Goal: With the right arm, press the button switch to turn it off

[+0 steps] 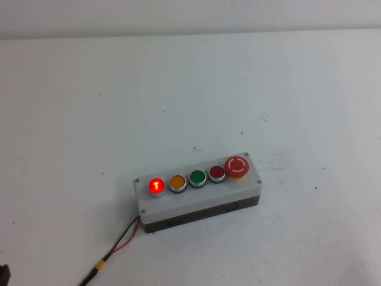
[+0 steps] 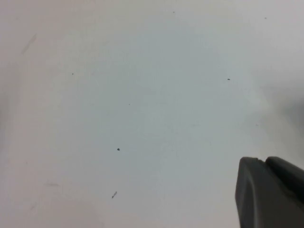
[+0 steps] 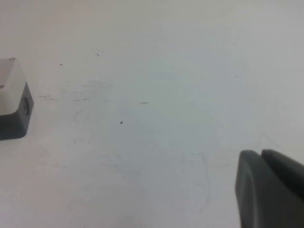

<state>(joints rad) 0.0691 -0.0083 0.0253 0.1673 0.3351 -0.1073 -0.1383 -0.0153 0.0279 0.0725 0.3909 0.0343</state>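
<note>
One lit red button (image 1: 156, 186) awaits pressing at the box's (image 1: 202, 202) end. Right gripper (image 3: 270, 190) is near the box, left gripper (image 2: 270, 194) parked over bare desk (image 1: 89, 119); both sets of fingers appear closed. Descend squarely, avoiding the orange button (image 1: 177, 183).

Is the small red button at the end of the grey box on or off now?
On. The button switch glows bright red, unlike its unlit neighbours. Neither arm touches it; left gripper and right gripper hover over bare table.

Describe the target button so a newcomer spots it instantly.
On the white table lies a grey rectangular switch box, both grippers away from it: left gripper, right gripper. Its row's left-end button is the small round glowing red pushbutton, beside an orange one. Only it is lit.
</note>
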